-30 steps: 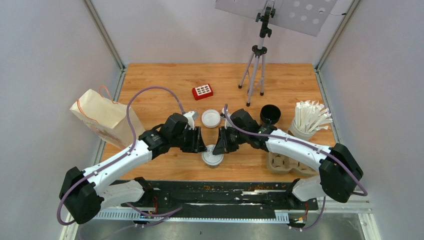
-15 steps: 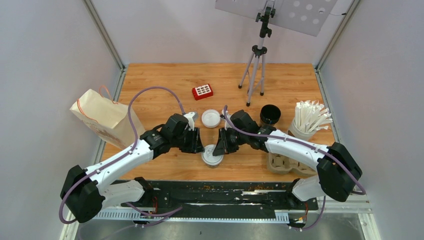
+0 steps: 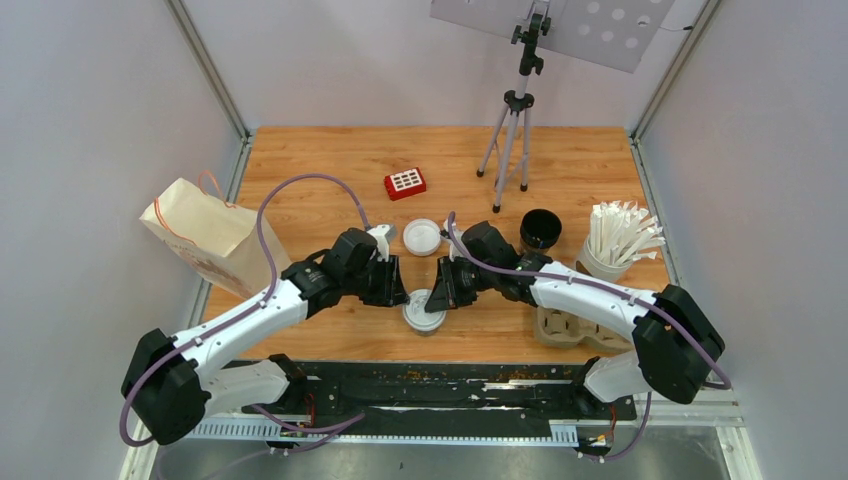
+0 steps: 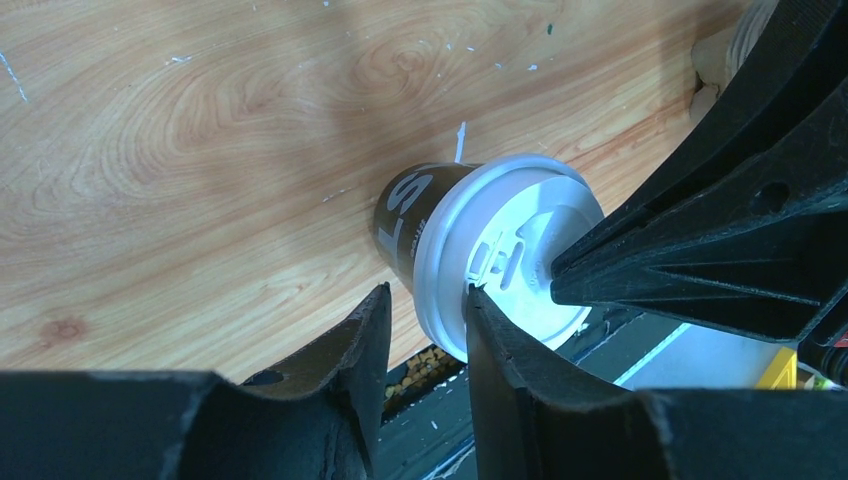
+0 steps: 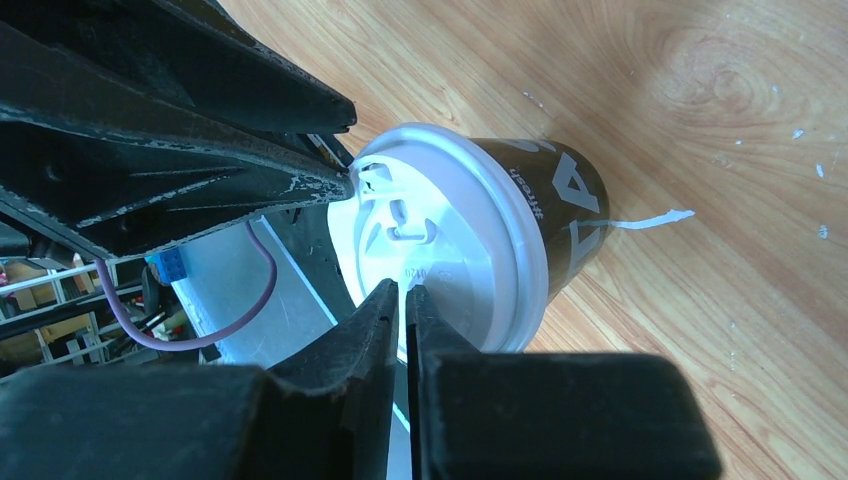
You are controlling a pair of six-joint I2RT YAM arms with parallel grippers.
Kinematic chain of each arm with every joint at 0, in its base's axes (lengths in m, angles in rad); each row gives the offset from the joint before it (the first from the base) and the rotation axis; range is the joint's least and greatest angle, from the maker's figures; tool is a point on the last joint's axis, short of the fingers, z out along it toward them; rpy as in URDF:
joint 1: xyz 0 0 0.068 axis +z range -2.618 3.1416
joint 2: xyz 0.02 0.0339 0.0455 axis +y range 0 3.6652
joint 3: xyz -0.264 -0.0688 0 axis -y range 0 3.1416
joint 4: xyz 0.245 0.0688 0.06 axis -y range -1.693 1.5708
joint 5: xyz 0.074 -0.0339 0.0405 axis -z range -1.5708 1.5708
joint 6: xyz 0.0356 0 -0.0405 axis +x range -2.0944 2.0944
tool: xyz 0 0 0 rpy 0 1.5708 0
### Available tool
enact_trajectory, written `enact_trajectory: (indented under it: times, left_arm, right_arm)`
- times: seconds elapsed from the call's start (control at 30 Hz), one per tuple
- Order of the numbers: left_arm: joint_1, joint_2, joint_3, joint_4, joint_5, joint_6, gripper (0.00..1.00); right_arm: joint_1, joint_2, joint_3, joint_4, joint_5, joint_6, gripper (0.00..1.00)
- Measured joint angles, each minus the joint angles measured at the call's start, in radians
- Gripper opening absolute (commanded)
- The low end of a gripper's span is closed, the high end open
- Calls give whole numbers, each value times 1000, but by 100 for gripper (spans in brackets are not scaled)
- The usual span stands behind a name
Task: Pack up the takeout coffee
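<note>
A takeout coffee [image 3: 424, 313], a black cup with a white lid, stands near the table's front edge between my two grippers. In the left wrist view the cup [image 4: 400, 215] shows its lid [image 4: 520, 250]; my left gripper [image 4: 428, 290] is open by a narrow gap, with one finger [image 4: 490, 340] against the lid's rim. My right gripper [image 5: 405, 292] is shut, empty, with its tips on the lid [image 5: 450, 230]. In the top view the left gripper [image 3: 403, 296] and right gripper [image 3: 433, 296] meet over the cup. A second black cup [image 3: 540, 228] stands open at the right, and a loose white lid [image 3: 422, 236] lies behind the grippers.
A moulded cardboard cup tray [image 3: 565, 327] lies under the right forearm. A white cup of wrapped straws [image 3: 617, 240] stands at the far right. A paper bag [image 3: 205, 235] lies at the left edge. A red box [image 3: 405, 182] and a tripod [image 3: 512, 140] stand further back.
</note>
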Motion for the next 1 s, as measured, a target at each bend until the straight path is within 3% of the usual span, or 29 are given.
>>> enact_trajectory:
  times: [0.53, 0.67, 0.9, 1.0]
  left_arm:
    - [1, 56, 9, 26, 7, -10, 38]
    - [1, 54, 17, 17, 12, -10, 44]
    - [1, 47, 54, -42, 7, -6, 51]
    - [1, 46, 115, -97, -7, 0, 56]
  right_arm:
    - [-1, -11, -24, 36, 2, -10, 11]
    - [-1, -13, -13, 19, 2, -23, 14]
    - [-3, -27, 63, -109, 23, -85, 34]
    - [-3, -73, 93, -168, 26, -123, 50]
